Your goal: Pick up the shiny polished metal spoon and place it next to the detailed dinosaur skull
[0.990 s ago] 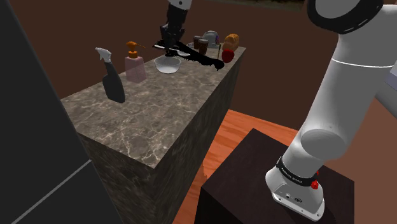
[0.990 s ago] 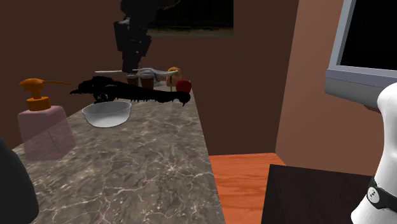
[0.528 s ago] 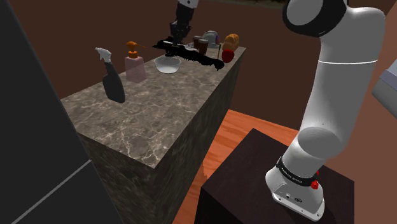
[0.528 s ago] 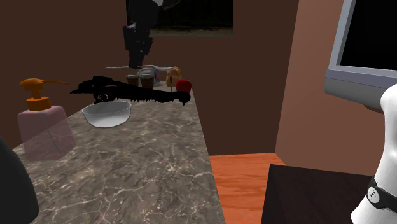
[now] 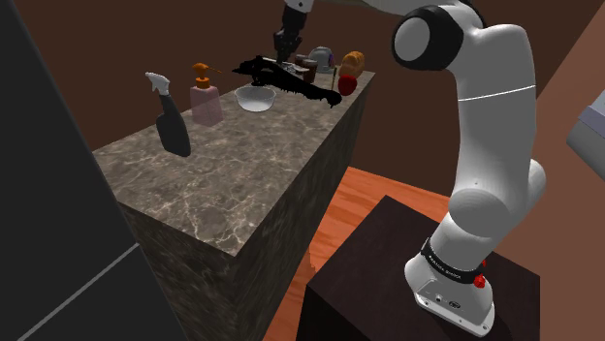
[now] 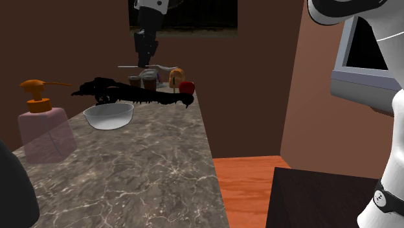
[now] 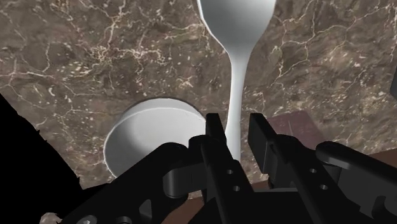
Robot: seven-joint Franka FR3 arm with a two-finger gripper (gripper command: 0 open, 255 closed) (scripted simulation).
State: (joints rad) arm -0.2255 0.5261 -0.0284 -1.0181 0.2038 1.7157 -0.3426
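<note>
Shoulder view: my fingers (image 5: 281,50) hang over the far end of the counter (image 5: 228,189), above the black dinosaur skull (image 5: 291,82). Second exterior view: the spoon (image 6: 129,67) sits level in the air, just above that skull. Wrist view: fingers pinched narrow on the pale spoon's handle, bowl pointing away. Carrying step, I reckon. Next: lower onto bare counter beside the skull, then let go.
</note>
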